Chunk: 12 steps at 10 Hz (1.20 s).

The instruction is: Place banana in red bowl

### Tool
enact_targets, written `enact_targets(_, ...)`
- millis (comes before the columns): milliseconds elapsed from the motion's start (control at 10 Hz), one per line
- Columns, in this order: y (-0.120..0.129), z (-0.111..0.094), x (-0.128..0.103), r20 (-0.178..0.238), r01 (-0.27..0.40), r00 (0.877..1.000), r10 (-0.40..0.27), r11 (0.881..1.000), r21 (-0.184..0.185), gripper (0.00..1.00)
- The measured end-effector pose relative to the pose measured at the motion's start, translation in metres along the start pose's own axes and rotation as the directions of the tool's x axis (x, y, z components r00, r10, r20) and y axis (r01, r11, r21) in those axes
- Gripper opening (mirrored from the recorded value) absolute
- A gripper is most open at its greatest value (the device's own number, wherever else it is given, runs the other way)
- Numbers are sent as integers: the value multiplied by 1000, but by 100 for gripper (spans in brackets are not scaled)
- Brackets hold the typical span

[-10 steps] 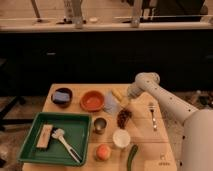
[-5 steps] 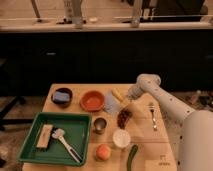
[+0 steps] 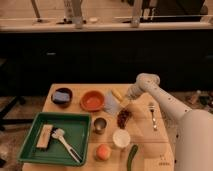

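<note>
Gripper [image 3: 126,101]: jaws mostly apart, holding nothing, just right of banana | 1 banana [image 3: 117,94]: lying on table [image 3: 145,136], near 1 red bowl [image 3: 92,100], outside it | 1 green tray [image 3: 80,131] | 1 metal cup [image 3: 100,125] | 1 white cup [image 3: 120,138] | 1 fork [image 3: 153,115]

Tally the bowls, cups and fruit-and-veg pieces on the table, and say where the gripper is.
Bowls: 2 (red bowl, dark bowl)
Cups: 2 (metal cup, white cup)
Fruit and veg: 4 (banana, dark red fruit, orange fruit, cucumber)
Total: 8
Gripper: low over the table, beside the banana.
</note>
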<state>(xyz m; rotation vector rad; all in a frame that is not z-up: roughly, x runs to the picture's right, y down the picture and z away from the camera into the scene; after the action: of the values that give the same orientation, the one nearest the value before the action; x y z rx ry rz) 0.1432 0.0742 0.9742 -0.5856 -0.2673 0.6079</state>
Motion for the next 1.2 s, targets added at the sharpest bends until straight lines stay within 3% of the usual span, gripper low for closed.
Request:
enact_targets(300, 3, 6, -6, -21, 52, 998, -52, 998, -33, 58)
enact_targets(400, 2, 4, -6, -36, 74, 996, -76, 997, -38, 45)
enact_targets(800, 11, -32, -14, -71, 165, 983, -168, 985, -50, 6)
enact_targets(900, 16, -43, -16, -66, 186, 980, -189, 981, -48, 1)
enact_targets(1200, 31, -75, -20, -38, 237, 970, -238, 971, -35, 0)
